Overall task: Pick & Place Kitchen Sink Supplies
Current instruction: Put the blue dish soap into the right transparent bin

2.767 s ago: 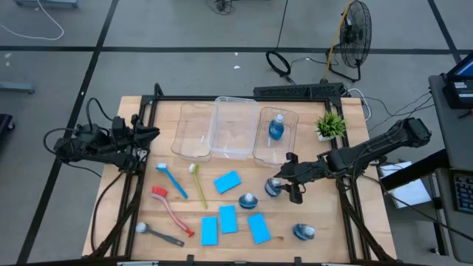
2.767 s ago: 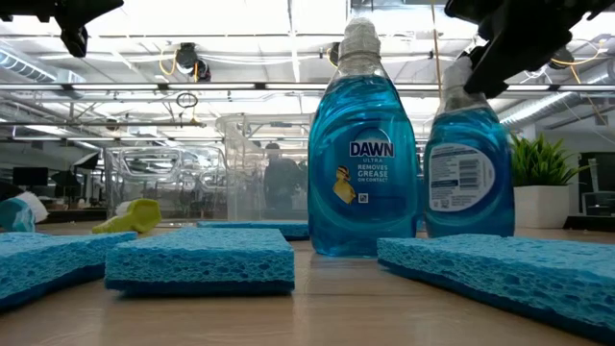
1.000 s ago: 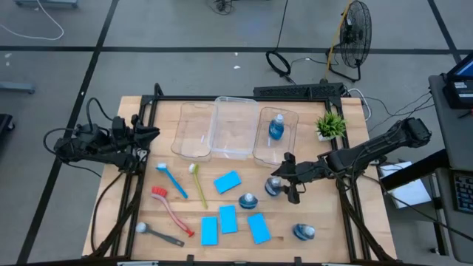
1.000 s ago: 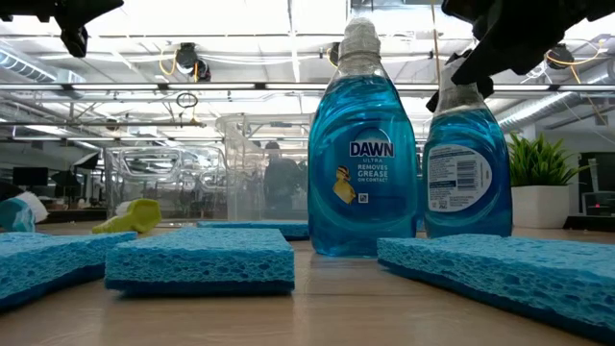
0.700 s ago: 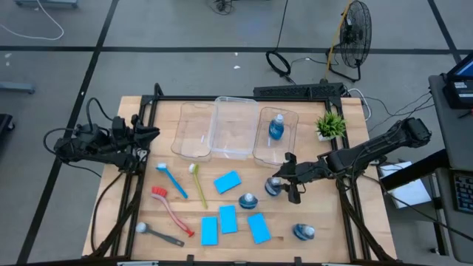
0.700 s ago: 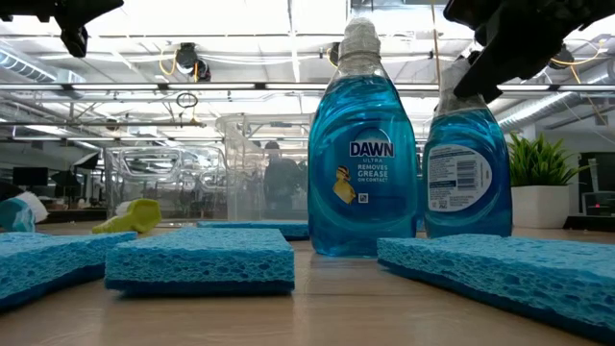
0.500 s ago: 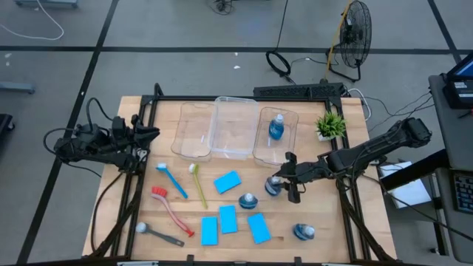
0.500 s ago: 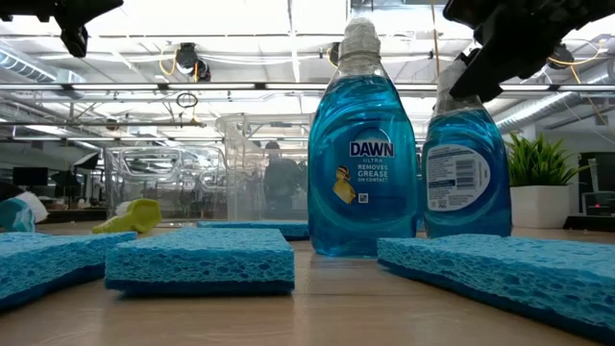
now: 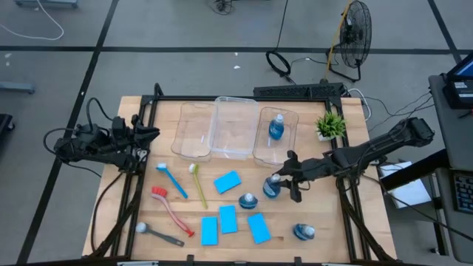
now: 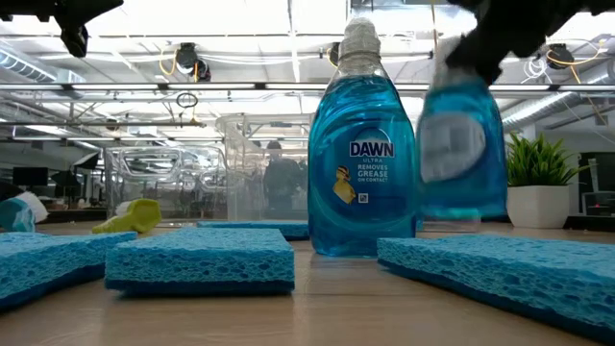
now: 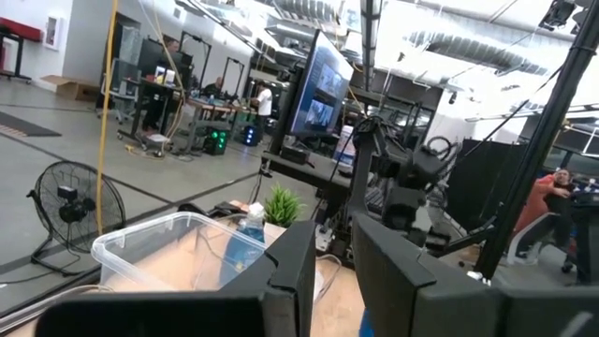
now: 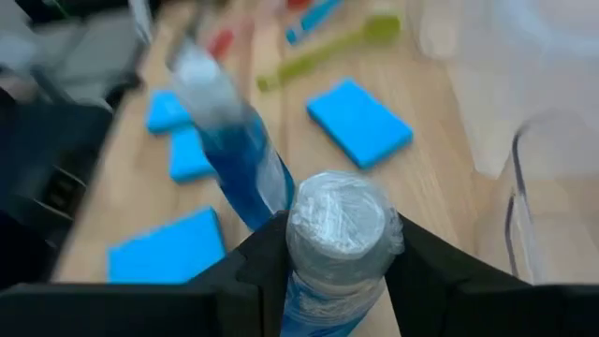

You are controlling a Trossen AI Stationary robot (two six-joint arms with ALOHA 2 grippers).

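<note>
Four dish-soap bottles are in play, and the one that matters sits near the right side of the table, just in front of the rightmost clear bin — the held bottle. Filled with blue liquid, it should feel fairly heavy for its size, its smooth plastic wall slick and a little squeezable, so the narrow neck under the pale cap is the sensible place to take it. That is where the right gripper has it: the wrist view shows both dark fingers pressed against the capped neck, clamped part-way closed around it. In the low view the bottle appears blurred and seems to hang slightly clear of the wood, though I cannot be sure of the gap. Another bottle already stands in that bin; two more stand among the sponges. The left gripper waits at the table's left edge, fingers narrowly apart, holding nothing.
</note>
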